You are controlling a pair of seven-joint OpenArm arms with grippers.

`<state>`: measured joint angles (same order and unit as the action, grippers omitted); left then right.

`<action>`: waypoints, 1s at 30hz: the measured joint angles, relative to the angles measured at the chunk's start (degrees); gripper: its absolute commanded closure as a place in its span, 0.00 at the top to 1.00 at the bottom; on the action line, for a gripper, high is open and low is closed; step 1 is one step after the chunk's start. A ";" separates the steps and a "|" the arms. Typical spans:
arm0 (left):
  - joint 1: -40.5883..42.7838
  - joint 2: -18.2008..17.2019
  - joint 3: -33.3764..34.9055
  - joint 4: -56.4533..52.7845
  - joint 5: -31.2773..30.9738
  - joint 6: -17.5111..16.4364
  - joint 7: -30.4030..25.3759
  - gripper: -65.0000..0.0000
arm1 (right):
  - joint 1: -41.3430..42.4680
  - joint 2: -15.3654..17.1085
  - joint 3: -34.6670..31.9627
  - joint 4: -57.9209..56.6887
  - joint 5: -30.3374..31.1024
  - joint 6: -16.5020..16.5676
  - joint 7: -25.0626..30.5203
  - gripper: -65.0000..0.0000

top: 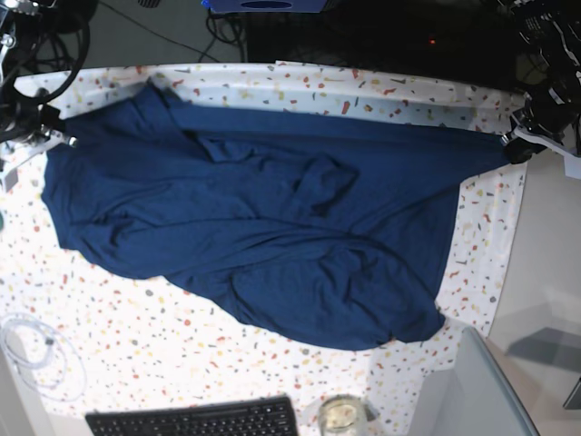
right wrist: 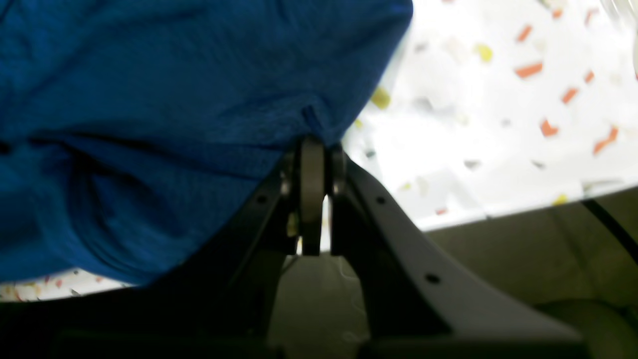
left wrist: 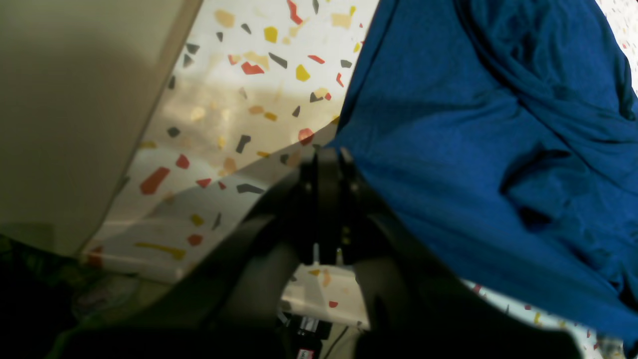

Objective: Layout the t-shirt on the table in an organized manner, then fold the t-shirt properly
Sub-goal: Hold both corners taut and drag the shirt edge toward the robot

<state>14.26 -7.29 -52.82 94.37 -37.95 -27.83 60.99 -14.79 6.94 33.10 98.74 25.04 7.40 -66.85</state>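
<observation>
Stretching was the step in hand: the t-shirt (top: 263, 227) hung taut along its far edge between the two arms, each pulling from an opposite end of the table (top: 136, 336). The right gripper (right wrist: 319, 144) had its fingers pinched together on a bunched corner of blue cloth, no gap showing at the tips. The left gripper (left wrist: 326, 154) likewise sat with fingers drawn tight against the shirt's edge, apparently clamped on a corner, though blur hid the exact bite.

In the base view, the right arm held its corner at the picture's left edge (top: 59, 136); the left arm held the other at the right edge (top: 519, 145), just past the tablecloth's border. The garment covered most of the table's far half. Its near edge sagged in a loose curve, with heavy wrinkles and a folded-over flap near the middle.

A black keyboard (top: 195, 420) and a glass jar (top: 342, 416) sat at the near edge, well apart from the cloth.

Judged: layout was unfinished, folding not begun. The next move likely called for lowering the stretched edge flat, letting go, then smoothing the rumpled near side.
</observation>
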 measured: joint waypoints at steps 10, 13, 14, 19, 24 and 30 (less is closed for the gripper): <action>1.64 0.09 -0.11 -0.28 0.63 0.17 0.02 0.00 | -0.33 -0.02 0.00 0.35 -0.66 0.02 -4.79 0.00; 0.17 0.00 0.00 -2.95 4.72 0.20 0.63 0.00 | 1.27 0.11 -0.11 0.07 -0.85 0.04 -6.40 0.00; 0.04 0.02 0.00 -2.73 4.55 0.42 0.63 0.00 | 1.79 0.09 -0.13 1.66 -0.96 0.02 -8.48 0.00; -5.29 -1.11 1.46 -7.63 10.49 0.66 0.33 0.00 | 6.32 1.53 -0.24 -1.38 -0.81 0.11 -8.04 0.00; -6.38 -0.42 5.66 -8.66 13.51 0.20 -0.33 0.00 | 8.31 2.91 -0.48 -9.81 -1.03 0.09 -9.42 0.00; -3.10 -0.63 5.29 -8.20 13.99 0.42 0.15 0.00 | 2.64 2.34 -0.11 -5.70 -1.11 0.09 -10.29 0.00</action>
<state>11.16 -7.92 -47.53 86.17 -23.97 -27.42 61.14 -12.14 9.28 32.99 93.03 23.92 7.49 -77.14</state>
